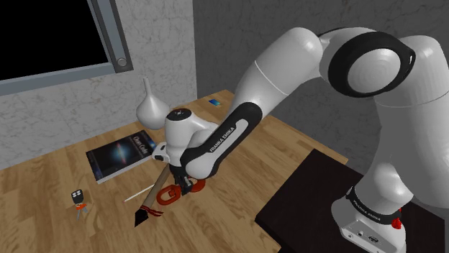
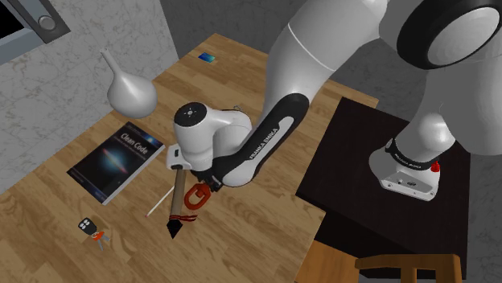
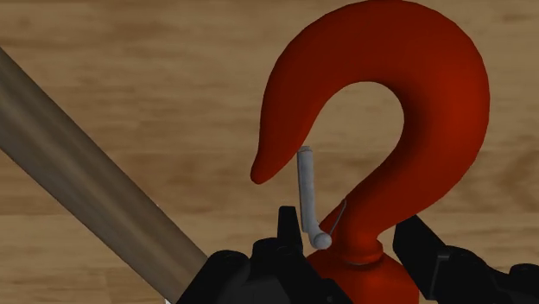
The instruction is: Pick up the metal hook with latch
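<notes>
Nearest the lens: gripper [image 3: 350, 231], jaws spread. One black finger stands on each side of the shank of the red hook [image 3: 397, 86], with a gap showing between each finger and the shank. No pinch yet.

Hook lies flat on the wooden table [image 1: 65, 176], under the hand and just beside the wooden shaft of a spear [image 3: 86, 181].

Grey spring latch [image 3: 305, 186] spans the throat, from the pivot at the shank up to the tip.

Handling, as I judge it:
- Rigid and probably dense for its bulk.
- The smooth rounded skin may slide under the pads.
- Best hold is across the shank at the collar, below the curve.
- Keep off the latch; it is thin and would give.

Writing:
- The forearm reads "FRANKA EMIKA" [image 1: 219, 136].
- The book [image 2: 121, 159] cover reads "Clean Code".
</notes>
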Motion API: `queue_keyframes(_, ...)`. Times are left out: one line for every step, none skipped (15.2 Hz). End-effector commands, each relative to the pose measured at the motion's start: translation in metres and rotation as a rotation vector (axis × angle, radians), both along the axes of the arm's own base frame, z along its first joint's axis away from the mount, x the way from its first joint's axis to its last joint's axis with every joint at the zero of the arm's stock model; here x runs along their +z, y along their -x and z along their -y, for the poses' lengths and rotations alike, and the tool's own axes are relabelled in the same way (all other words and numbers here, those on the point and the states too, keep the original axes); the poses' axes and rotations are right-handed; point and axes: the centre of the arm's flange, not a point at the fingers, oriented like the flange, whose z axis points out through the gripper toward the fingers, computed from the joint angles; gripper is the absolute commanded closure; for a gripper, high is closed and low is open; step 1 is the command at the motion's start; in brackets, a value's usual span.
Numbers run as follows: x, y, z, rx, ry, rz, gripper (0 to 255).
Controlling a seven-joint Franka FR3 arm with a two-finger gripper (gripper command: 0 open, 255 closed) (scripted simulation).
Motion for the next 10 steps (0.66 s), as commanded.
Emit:
queue_keyframes(0.011,0.000,-0.001,0.000,0.000,0.000,255)
queue_keyframes(0.016,0.000,-0.001,0.000,0.000,0.000,255)
queue_keyframes(0.022,0.000,-0.001,0.000,0.000,0.000,255)
queue_keyframes(0.027,0.000,-0.001,0.000,0.000,0.000,255)
queue_keyframes(0.032,0.000,-0.001,0.000,0.000,0.000,255)
queue_keyframes(0.038,0.000,-0.001,0.000,0.000,0.000,255)
queue_keyframes(0.043,0.000,-0.001,0.000,0.000,0.000,255)
queue_keyframes(0.048,0.000,-0.001,0.000,0.000,0.000,255)
queue_keyframes(0.049,0.000,-0.001,0.000,0.000,0.000,255)
queue_keyframes(0.049,0.000,-0.001,0.000,0.000,0.000,255)
